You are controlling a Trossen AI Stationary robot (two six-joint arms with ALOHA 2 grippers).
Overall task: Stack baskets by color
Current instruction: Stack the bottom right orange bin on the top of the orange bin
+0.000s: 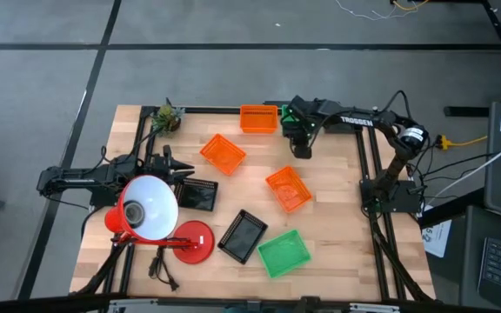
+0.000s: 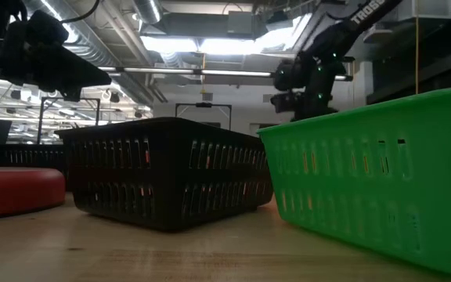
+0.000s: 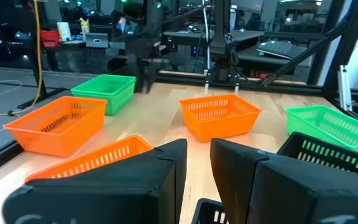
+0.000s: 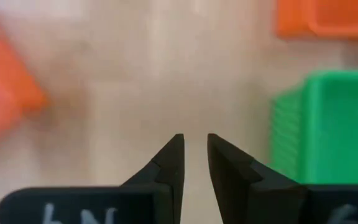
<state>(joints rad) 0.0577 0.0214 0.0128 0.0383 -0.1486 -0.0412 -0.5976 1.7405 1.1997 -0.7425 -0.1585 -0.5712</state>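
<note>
Orange baskets sit flat on the table at the far edge [image 1: 258, 118], left of centre [image 1: 223, 154] and at centre [image 1: 289, 189]. One green basket [image 1: 283, 253] lies near the front. Another green basket [image 4: 328, 124] stands beside the far orange one, partly under my right arm. Two black baskets [image 1: 200, 195] [image 1: 243, 236] lie left of centre. My right gripper [image 1: 301, 149] [image 4: 195, 140] hangs pointing down over bare wood next to the far green basket, fingers a narrow gap apart with nothing between them. My left gripper [image 1: 188, 176] [image 3: 197, 146] waits level at the left, also narrowly open and holding nothing.
A red desk lamp with a white shade [image 1: 150, 209] and a round red base [image 1: 194, 242] stands at the front left, close to my left arm. A small plant [image 1: 168, 117] sits at the far left corner. Bare wood shows between the central orange basket and the right frame rail [image 1: 368, 174].
</note>
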